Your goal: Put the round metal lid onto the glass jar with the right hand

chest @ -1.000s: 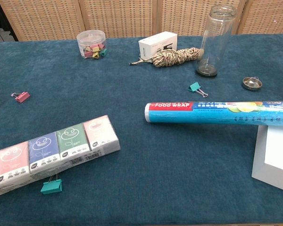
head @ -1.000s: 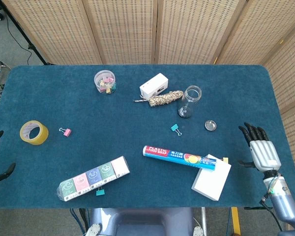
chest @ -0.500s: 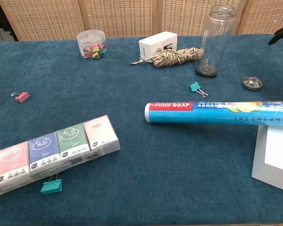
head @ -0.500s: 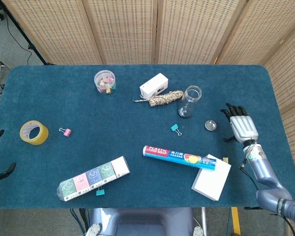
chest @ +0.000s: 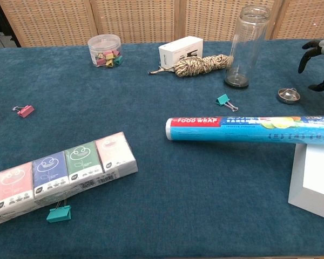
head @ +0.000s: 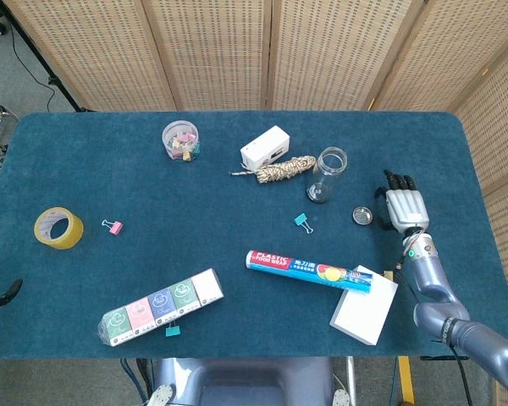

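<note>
Left of the right hand stood the glass jar (head: 328, 173), upright and uncapped, then the round metal lid (head: 363, 216) lay just beside the right hand (head: 404, 208), empty with fingers spread, so the reach looked underway and a pinch on the lid came next.

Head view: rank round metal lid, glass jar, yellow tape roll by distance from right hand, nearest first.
From the right hand:
1. Round metal lid, just left of it.
2. Glass jar, further left, toward the table's back.
3. Yellow tape roll, far left edge.
</note>
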